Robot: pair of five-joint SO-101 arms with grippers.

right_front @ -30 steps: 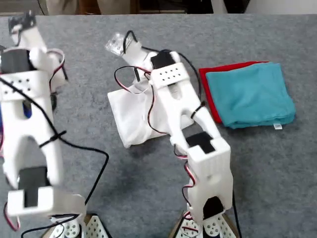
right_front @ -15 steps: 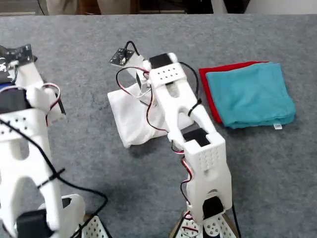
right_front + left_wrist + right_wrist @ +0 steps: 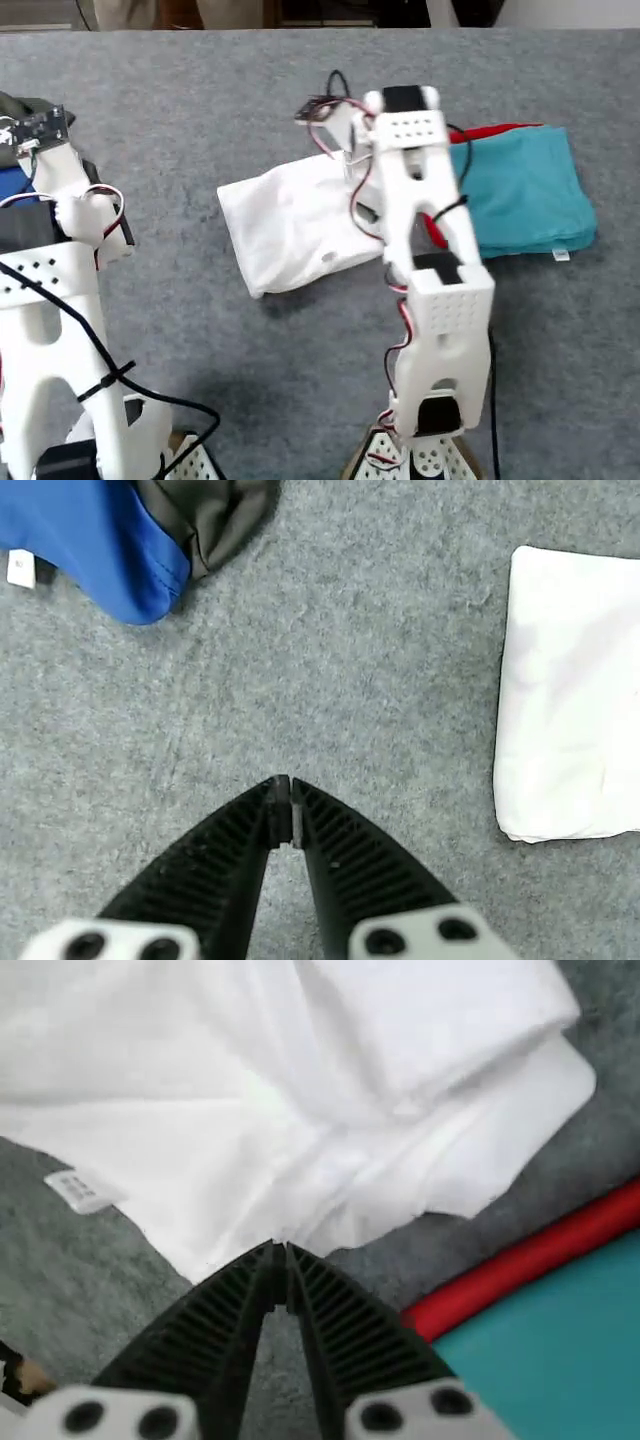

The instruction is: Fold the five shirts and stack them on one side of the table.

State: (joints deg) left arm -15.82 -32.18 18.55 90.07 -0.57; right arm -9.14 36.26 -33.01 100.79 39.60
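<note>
A folded white shirt (image 3: 285,225) lies mid-table. To its right a folded teal shirt (image 3: 520,190) rests on a red shirt (image 3: 425,215). My right arm (image 3: 410,150) leans over the white shirt's right end. My right gripper (image 3: 279,1252) is shut, its tips at the edge of the white shirt (image 3: 300,1090), close to the red shirt (image 3: 520,1260) and teal shirt (image 3: 570,1350). My left gripper (image 3: 282,805) is shut over bare table, between the white shirt (image 3: 570,690) and a blue shirt (image 3: 90,540) lying beside a dark shirt (image 3: 215,515).
The grey felt table (image 3: 200,90) is open at the back and in front of the white shirt. The left arm (image 3: 50,270) stands tall at the left side, with the blue shirt (image 3: 12,185) under it at the table's left edge.
The right arm has swung to the right, from the white shirt's left part to its right end near the red shirt. The left arm pulled back toward the near left.
</note>
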